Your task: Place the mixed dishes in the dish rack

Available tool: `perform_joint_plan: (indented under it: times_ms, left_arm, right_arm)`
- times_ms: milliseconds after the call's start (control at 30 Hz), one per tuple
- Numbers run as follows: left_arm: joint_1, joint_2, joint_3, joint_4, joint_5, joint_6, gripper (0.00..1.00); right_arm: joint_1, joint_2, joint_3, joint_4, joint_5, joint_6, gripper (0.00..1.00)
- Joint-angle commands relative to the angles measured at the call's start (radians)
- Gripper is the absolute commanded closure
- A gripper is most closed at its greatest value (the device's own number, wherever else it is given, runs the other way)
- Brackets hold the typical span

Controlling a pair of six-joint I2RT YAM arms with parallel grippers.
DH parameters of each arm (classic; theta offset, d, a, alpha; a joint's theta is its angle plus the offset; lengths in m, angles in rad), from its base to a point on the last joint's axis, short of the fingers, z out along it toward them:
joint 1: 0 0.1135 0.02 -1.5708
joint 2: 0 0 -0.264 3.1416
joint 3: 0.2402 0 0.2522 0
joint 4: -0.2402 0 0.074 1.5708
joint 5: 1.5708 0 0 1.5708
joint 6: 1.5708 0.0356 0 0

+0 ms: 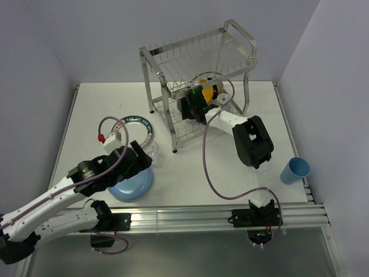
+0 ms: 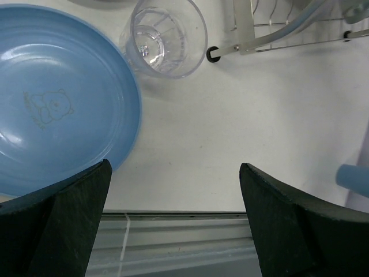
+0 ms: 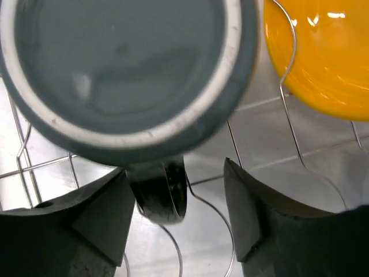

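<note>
Our right gripper (image 3: 176,173) is inside the dish rack (image 1: 151,63), under the top shelf. Its jaws sit partway apart, loose around the dark handle (image 3: 164,199) of the grey-bottomed mug (image 3: 127,69), with the orange bowl (image 3: 323,57) just beside it. The left gripper (image 2: 176,190) hangs spread wide over the table (image 1: 190,173), with the light blue plate (image 2: 57,104) and clear glass (image 2: 164,37) near it.

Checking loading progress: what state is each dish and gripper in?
Mug: in rack, base facing wrist camera.
Bowl: in rack.
Blue plate: on table, face up.
Glass: on table, upright, empty.
Patterned plate: flat on table.
Cup: on table, upright.
Left gripper: open, empty.
Right gripper: open around mug handle.
</note>
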Motion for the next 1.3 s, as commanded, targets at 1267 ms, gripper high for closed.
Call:
perform_joint_plan:
  times_ms: [1267]
  left_arm:
    - [0.140, 0.666, 0.155, 0.391, -0.053, 0.446, 0.32]
  right_arm:
    - [0.156, -1.321, -0.925, -0.104, -0.077, 0.501, 0.13]
